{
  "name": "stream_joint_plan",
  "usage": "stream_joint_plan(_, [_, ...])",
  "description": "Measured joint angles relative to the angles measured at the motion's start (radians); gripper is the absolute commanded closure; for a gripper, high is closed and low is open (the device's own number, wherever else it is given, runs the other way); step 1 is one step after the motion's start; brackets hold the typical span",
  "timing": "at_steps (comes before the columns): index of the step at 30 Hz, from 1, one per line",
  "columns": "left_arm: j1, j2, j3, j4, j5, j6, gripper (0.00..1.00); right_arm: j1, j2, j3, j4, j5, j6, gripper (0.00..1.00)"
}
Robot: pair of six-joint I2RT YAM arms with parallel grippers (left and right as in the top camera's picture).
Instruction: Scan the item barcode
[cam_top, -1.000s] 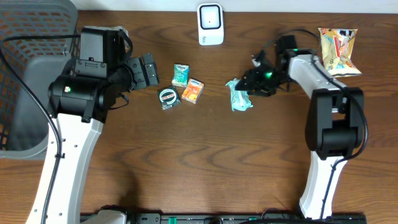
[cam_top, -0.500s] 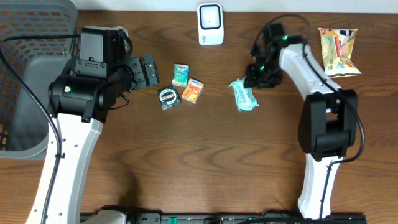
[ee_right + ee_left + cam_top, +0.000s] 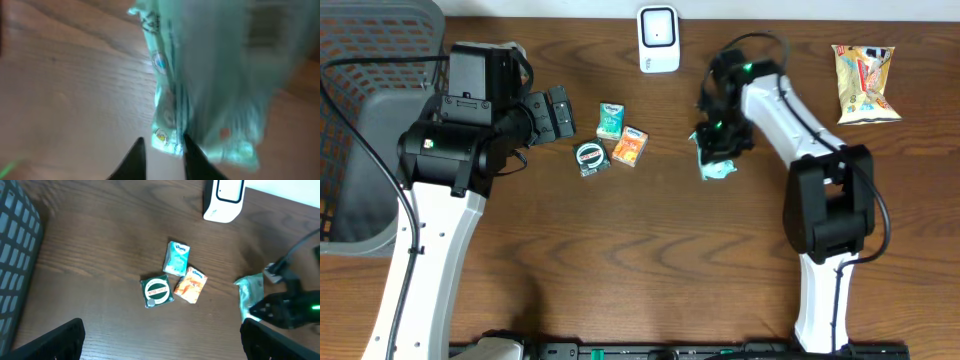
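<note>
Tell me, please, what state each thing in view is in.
right gripper, shut on the teal packet
teal packet, edge pinched between the fingers
left gripper, open, empty
scanner, upright, untouched
snack bag, lying flat, untouched
green tin, lying flat
orange pack, lying flat
small teal pack, lying flat

Dark wood-grain table (image 3: 650,250). Teal pouch (image 3: 716,160) on wood directly beneath right pincer (image 3: 717,137), one edge between its fingertips. White scanner (image 3: 658,38) standing beyond pincer and to its left, near far edge. Left of pincer, tight cluster: small teal packet (image 3: 611,120), orange packet (image 3: 630,146) just beside it, green item with round label (image 3: 591,158) farthest from pincer. Yellow snack bag (image 3: 863,83) well right of pincer. Grey mesh basket (image 3: 360,120) far left; whether on table, cannot tell.
</note>
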Motion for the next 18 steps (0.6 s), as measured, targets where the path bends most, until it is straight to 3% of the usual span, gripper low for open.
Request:
stream_joint_plan(2, [0.000, 0.000, 0.000, 0.000, 0.000, 0.000, 0.02, 0.018, 0.000, -0.042, 0.043, 0.009, -0.002, 0.99])
stream_joint_plan(4, [0.000, 0.000, 0.000, 0.000, 0.000, 0.000, 0.02, 0.024, -0.001, -0.055, 0.055, 0.033, 0.010, 0.99])
stream_joint_plan(10, [0.000, 0.000, 0.000, 0.000, 0.000, 0.000, 0.02, 0.019, -0.006, -0.041, -0.026, 0.333, 0.093, 0.89])
stream_joint_plan(13, [0.000, 0.000, 0.000, 0.000, 0.000, 0.000, 0.02, -0.002, -0.005, 0.039, -0.027, 0.472, 0.093, 0.85])
stream_joint_plan(15, [0.000, 0.000, 0.000, 0.000, 0.000, 0.000, 0.02, -0.010, -0.005, 0.143, -0.006, 0.484, 0.039, 0.81])
stream_joint_plan(18, [0.000, 0.000, 0.000, 0.001, 0.000, 0.000, 0.02, -0.005, -0.005, 0.244, -0.021, 0.451, -0.008, 0.84])
